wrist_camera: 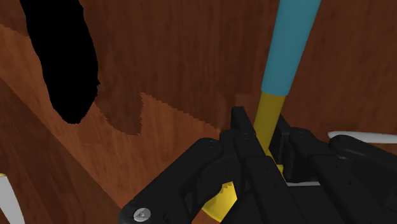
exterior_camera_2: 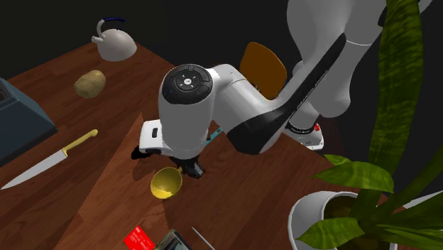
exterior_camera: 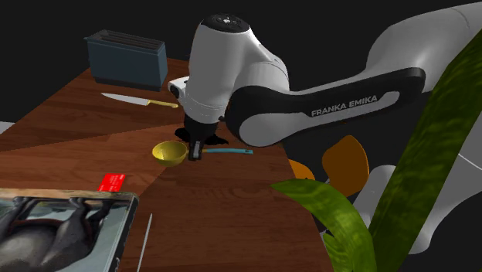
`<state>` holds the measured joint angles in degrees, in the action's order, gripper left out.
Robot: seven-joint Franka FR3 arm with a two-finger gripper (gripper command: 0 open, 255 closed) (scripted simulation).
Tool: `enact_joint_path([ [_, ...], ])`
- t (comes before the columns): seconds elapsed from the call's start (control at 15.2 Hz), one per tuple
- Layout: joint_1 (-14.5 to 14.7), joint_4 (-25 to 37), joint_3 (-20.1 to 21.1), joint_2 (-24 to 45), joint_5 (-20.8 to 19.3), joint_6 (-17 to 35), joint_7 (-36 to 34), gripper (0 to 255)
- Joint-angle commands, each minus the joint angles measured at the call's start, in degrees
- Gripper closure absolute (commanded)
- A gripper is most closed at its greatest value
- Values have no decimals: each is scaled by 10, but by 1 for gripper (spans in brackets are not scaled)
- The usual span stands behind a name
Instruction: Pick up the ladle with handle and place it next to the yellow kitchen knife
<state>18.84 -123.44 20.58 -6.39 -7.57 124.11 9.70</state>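
We see the black gripper (exterior_camera: 195, 149) low over the wooden table (exterior_camera: 232, 216), its fingers clenched on the ladle (exterior_camera: 169, 152). In the wrist view they grasp its yellow neck from both sides, and the teal handle runs on beyond them. The ladle's yellow bowl sits just beside the fingertips, and we cannot tell whether it rests on the wood or hangs just clear of it. The knife (exterior_camera: 137, 99), with a yellow handle and a pale blade, lies flat on the table. The ladle is well apart from the knife, on the side toward the arm's stand. On the knife's far side, near it, stands a dark blue-grey toaster (exterior_camera: 127, 58). In the second exterior view a potato (exterior_camera_2: 90, 83) lies beyond the knife's handle end, with a grey kettle (exterior_camera_2: 113, 44) farther from the knife still. A red card (exterior_camera: 113, 181) lies farther from the knife than the ladle does.
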Motion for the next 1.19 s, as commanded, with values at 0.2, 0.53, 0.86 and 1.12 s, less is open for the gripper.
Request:
enact_joint_path([
  [0.2,-25,69,-24,64,-19,-3,40,255],
  [0.53,-45,162,-45,140,-36,-18,79,255],
  [0.86,-61,276,-62,225,-47,-45,118,255],
  [1.12,-70,389,-74,302,-54,-78,149,255],
])
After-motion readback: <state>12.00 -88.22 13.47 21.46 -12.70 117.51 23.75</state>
